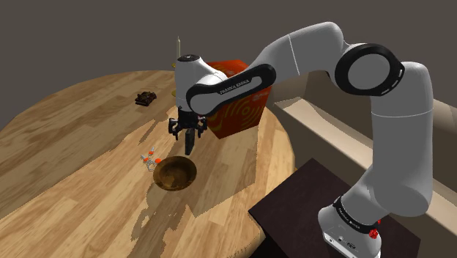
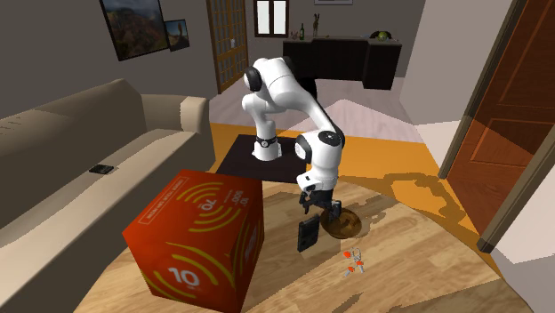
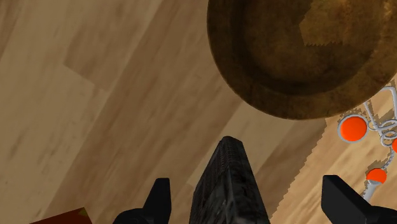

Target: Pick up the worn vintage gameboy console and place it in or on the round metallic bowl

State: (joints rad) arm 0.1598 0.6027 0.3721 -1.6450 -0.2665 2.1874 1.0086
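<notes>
The gripper (image 3: 248,184) hangs just beside the brown metallic bowl (image 3: 299,57), fingers spread wide. The worn dark gameboy console (image 3: 226,184) stands on end between them, wood showing on either side, so nothing clasps it. It is outside the bowl, close to the rim; I cannot tell if its lower end touches the wooden table (image 1: 73,146).

From the shoulder view the gripper (image 1: 187,130), console (image 1: 190,141) and bowl (image 1: 174,174) line up, and an orange-beaded metal trinket (image 1: 150,159) lies beside the bowl. The second exterior view adds the red box's (image 2: 200,236) printed face, near the bowl (image 2: 351,227), and a sofa (image 2: 80,142) beyond.
</notes>
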